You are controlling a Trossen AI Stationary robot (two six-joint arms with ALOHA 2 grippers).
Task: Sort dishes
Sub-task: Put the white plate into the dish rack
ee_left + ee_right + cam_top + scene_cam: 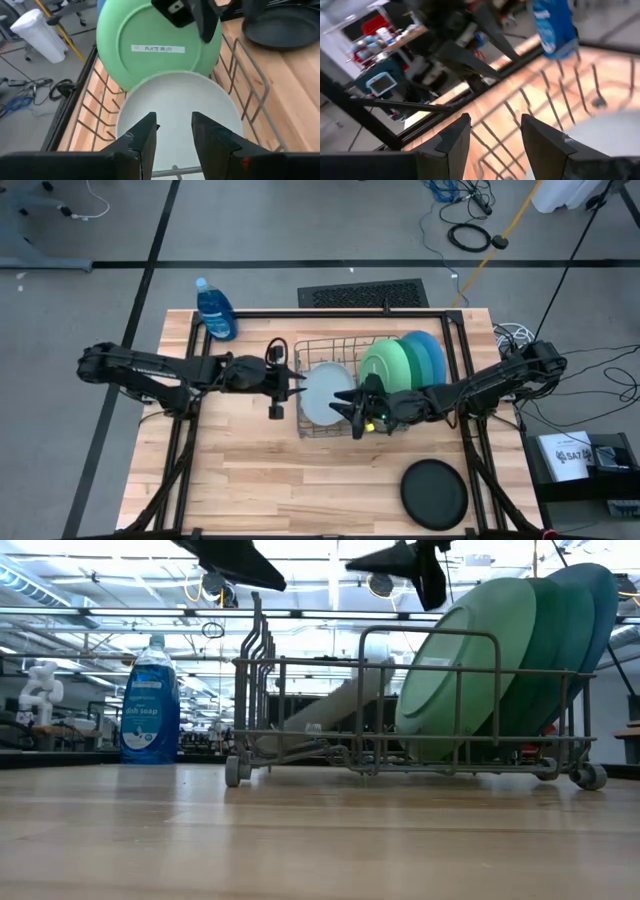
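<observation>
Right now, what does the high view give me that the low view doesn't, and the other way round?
Only the high view shows the black dish lying flat on the table outside the rack, and where both claws sit relative to the plates: the left claw at the rack's left edge, the right claw over the pale mint plate.

Only the low view shows how the plates sit: the pale mint plate leans low, while the light green plate stands nearly upright.

Both show the wire rack and the blue bottle.
</observation>
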